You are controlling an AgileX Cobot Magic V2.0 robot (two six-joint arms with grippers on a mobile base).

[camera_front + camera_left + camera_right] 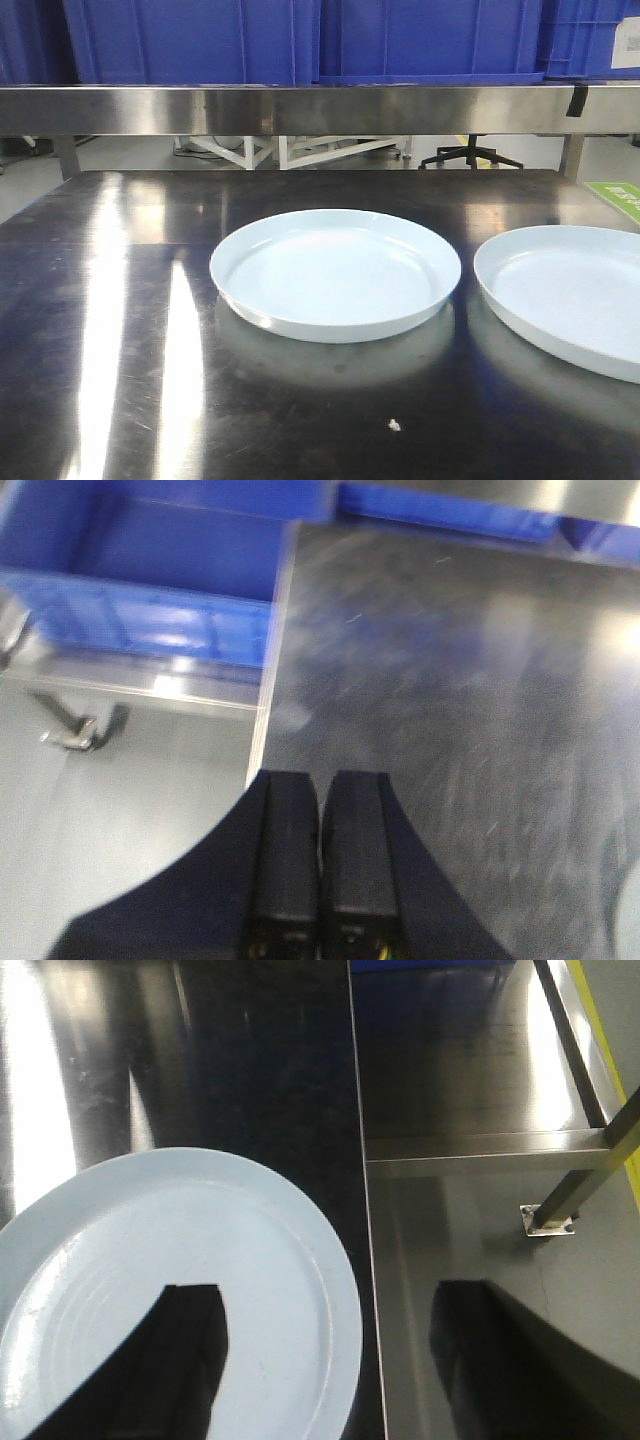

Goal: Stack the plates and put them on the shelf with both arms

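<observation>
Right wrist view: right gripper (325,1290), jaws spread, hangs over the ridged plate's (170,1250) right rim, lower left of frame; this arm looks nearer. Left gripper (320,780), pressed together, sees neither of 2 plates (335,272).

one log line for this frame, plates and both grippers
stack: not yet | centre plate: on table | right plate: beside it, apart | left gripper: shut, empty | right gripper: open over right plate rim

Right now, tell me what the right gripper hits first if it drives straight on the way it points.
Probably the rim of the plate: the open right gripper straddles it, half over the plate, half beyond the table edge. Depth is unclear.
</observation>
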